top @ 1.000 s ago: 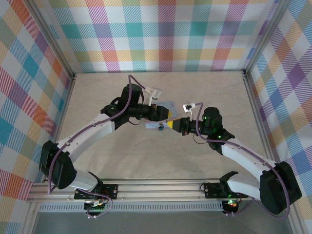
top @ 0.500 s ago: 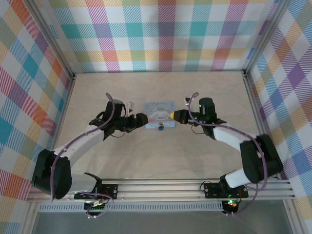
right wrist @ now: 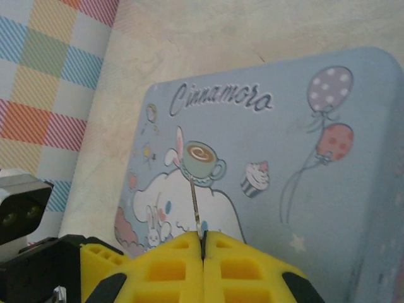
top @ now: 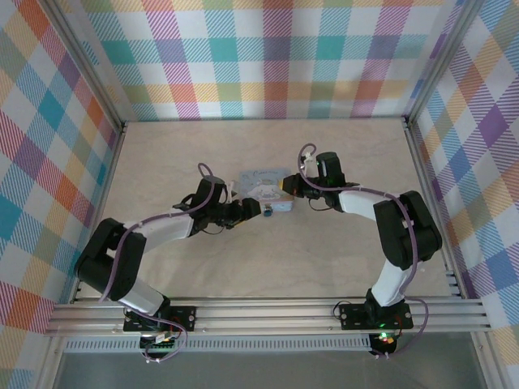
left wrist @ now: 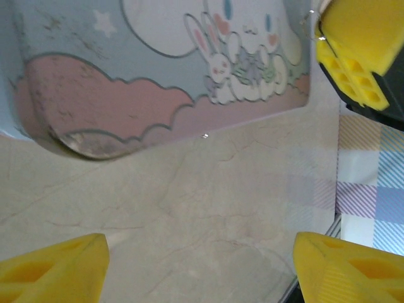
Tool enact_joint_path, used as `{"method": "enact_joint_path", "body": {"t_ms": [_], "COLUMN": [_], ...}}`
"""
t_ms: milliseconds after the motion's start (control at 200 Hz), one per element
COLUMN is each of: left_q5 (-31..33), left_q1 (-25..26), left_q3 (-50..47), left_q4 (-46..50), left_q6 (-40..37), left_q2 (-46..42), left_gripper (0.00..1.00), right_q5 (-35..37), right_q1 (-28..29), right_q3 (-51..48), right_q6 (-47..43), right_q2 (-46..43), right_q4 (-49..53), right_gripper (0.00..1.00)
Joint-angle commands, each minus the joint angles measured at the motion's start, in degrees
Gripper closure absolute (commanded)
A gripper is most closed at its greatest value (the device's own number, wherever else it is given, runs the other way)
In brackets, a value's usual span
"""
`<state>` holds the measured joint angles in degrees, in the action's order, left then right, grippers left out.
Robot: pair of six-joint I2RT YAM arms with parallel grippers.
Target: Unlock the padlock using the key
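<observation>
I read "Cinnamoro" on the tin (right wrist: 271, 158); my right gripper (right wrist: 203, 243) pinches the key (right wrist: 196, 202), left gripper (left wrist: 199, 265) spread wide over the marbled desk (left wrist: 208, 183), plaid walls (top: 276, 57) around.

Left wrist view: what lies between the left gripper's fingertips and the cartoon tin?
Only bare marbled tabletop; in the left wrist view nothing sits between the open left gripper and the tin.

My L gripper (left wrist: 201, 254) is spread wide. R gripper (right wrist: 203, 243) is clamped tight on key (right wrist: 195, 202). Both arms are low, elbows out, mid-table.
</observation>
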<state>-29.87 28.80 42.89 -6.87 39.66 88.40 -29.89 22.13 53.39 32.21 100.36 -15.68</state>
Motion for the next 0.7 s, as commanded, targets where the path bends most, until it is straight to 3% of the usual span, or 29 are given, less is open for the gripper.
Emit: {"method": "enact_joint_path", "body": {"t_ms": [0,515,695], "left_q5": [0.54,3.63,3.94], "left_q1": [0.21,-4.03,-3.93], "left_q3": [2.79,12.17,10.63], "left_q4": [-4.36,-2.09,-3.73], "left_q6": [-0.57,-9.09,-11.91], "left_q2": [2.22,11.61,11.31], "left_gripper": [0.24,0.24,0.24], "right_q5": [0.87,1.68,2.69], "right_q1": [-0.07,1.99,3.01], "right_q3": [0.67,-6.32,-7.6], "right_q6": [-2.34,2.14,4.41], "right_q2": [0.84,-0.77,-1.07], "right_q4": [4.13,4.36,2.08], "right_gripper": [1.0,1.0,1.0]}}
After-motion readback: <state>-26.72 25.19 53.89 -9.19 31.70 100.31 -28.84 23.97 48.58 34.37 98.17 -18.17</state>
